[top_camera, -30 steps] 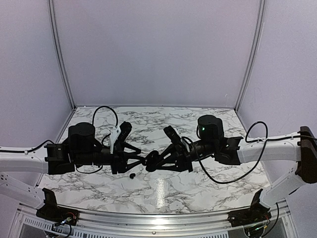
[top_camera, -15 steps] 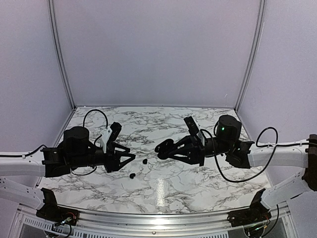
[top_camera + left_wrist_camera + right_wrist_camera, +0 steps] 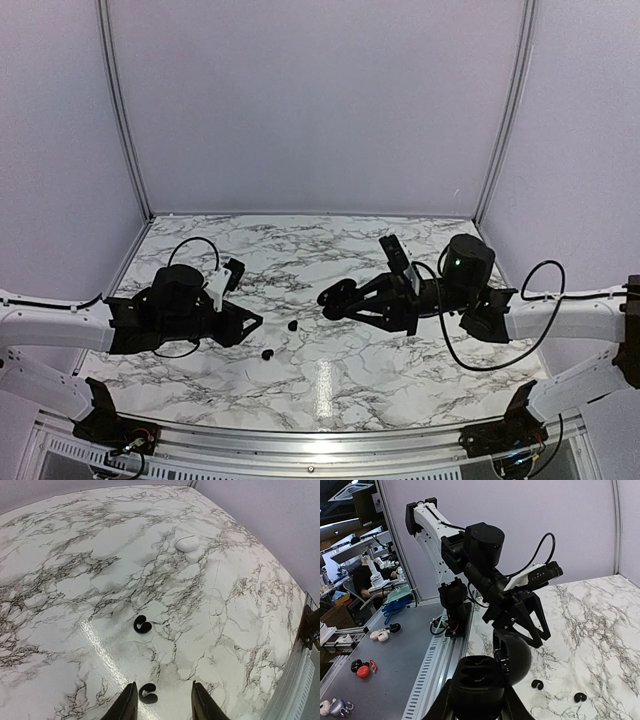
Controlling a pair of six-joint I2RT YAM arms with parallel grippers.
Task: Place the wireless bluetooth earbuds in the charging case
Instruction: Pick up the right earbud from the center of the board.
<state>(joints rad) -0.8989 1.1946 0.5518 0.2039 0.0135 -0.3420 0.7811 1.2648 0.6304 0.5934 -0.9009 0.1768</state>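
Two tiny black earbuds lie on the marble table, one (image 3: 292,325) farther out and one (image 3: 268,354) nearer. In the left wrist view the nearer earbud (image 3: 148,693) sits between my open left gripper's (image 3: 162,706) fingers, close to the left finger (image 3: 127,705); the other earbud (image 3: 142,624) lies beyond. My left gripper (image 3: 250,324) is empty. My right gripper (image 3: 340,300) is shut on the black charging case (image 3: 485,677), held above the table with its lid (image 3: 515,655) up and its sockets empty. Both earbuds show below the case (image 3: 536,684) (image 3: 579,697).
A small white pebble-shaped case (image 3: 186,542) lies farther out on the marble. The table's metal front rail (image 3: 320,445) runs along the near edge. The left arm (image 3: 480,545) stands opposite the right wrist camera.
The two grippers, meeting at the centre a second ago, have drawn apart. A second earbud now shows on the table. My left gripper has pulled back and lowered over the nearer earbud.
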